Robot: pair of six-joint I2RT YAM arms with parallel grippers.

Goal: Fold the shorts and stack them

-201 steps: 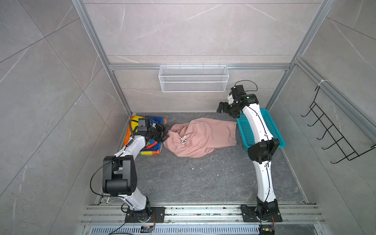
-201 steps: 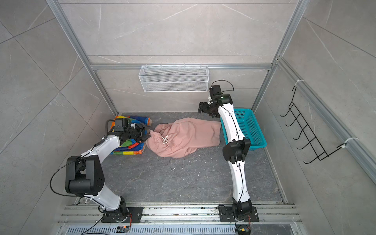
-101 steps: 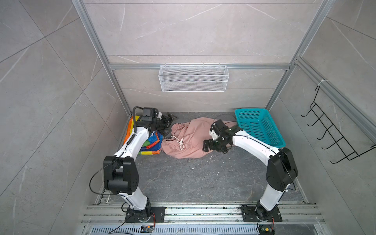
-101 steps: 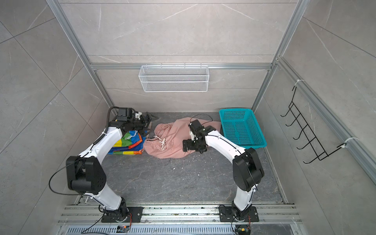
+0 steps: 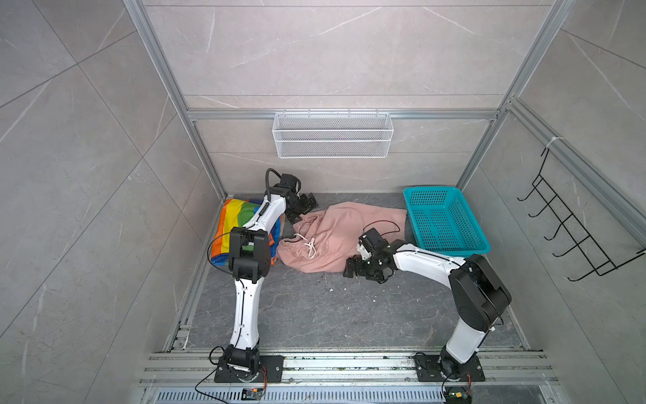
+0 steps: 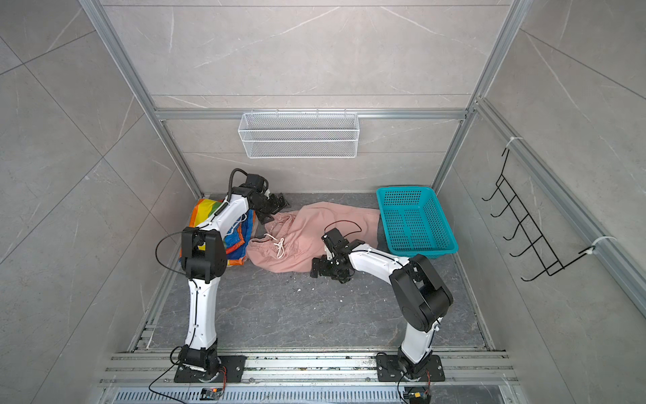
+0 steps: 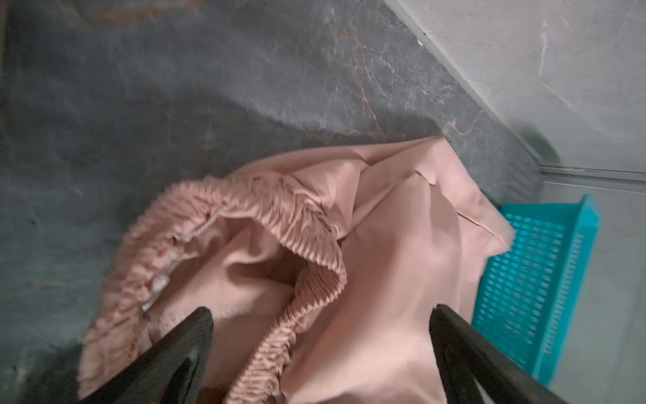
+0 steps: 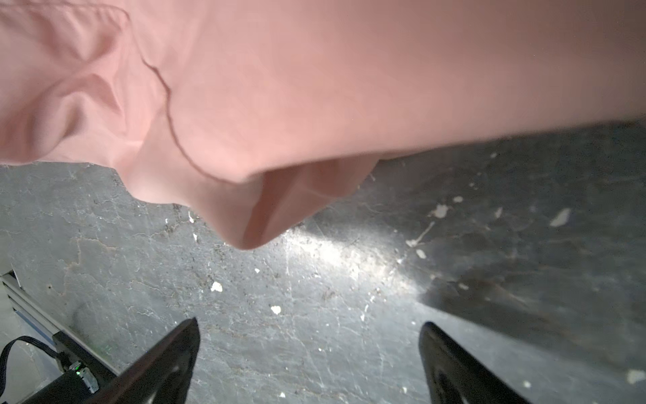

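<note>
Both spread wide, left pincer (image 7: 320, 312), right pincer (image 8: 308, 324) at pink shorts (image 5: 335, 238), rainbow shorts (image 5: 237, 213), teal basket (image 5: 430, 191) flanking.

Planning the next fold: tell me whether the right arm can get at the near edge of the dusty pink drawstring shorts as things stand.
Probably yes. The right gripper is open and faces the dusty pink drawstring shorts; only bare grey floor lies between its fingertips and the hem.

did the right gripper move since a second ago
Yes. The right gripper was up by the far left corner of the teal basket; now it sits low at the near edge of the pink shorts, left of the basket.
</note>
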